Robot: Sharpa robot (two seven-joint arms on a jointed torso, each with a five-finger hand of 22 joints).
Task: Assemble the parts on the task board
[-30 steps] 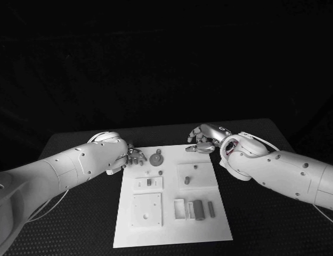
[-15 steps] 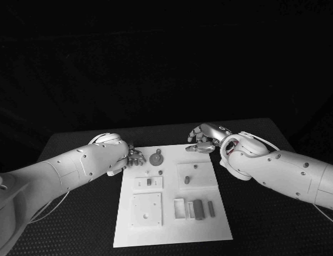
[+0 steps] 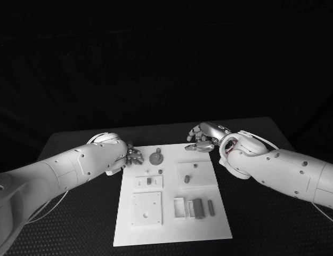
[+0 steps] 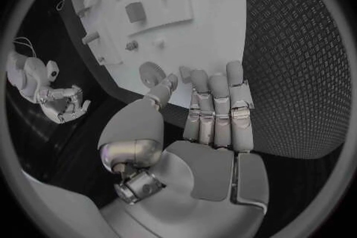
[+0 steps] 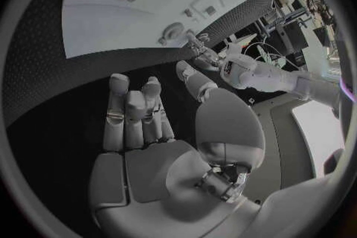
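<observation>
2 white arms reach over the black table (image 3: 74, 140) toward the far end of the task board (image 3: 170, 232), a white plate lying lengthwise in the middle of the table.

Left hand (image 3: 133, 156): held at the board's far left corner, just beside the round grey part (image 3: 156, 158) that lies flat on the board there. In the left wrist view the left hand (image 4: 201, 125) has its fingers (image 4: 221, 108) curved and pressed side by side, thumb set apart, nothing between them; the fingertips are over the board's edge near the round part (image 4: 151, 75). Whether they touch the board cannot be told.

Right hand (image 3: 203, 136): held at the board's far right corner, over the table just beyond the board's edge. In the right wrist view the right hand (image 5: 160, 131) has its fingers (image 5: 128, 113) loosely curved and close together, thumb apart, holding nothing; the board (image 5: 104, 12) lies beyond the fingertips.

Parts on the board: a small peg (image 3: 160, 172) near the round part, a short cylinder (image 3: 187, 180) on the right-hand square plate, a small upright piece (image 3: 148, 182) on the left-hand plate, and 2 or 3 bar-shaped pieces (image 3: 199, 208) lying side by side toward the near end, beside a larger square plate (image 3: 145, 208).
</observation>
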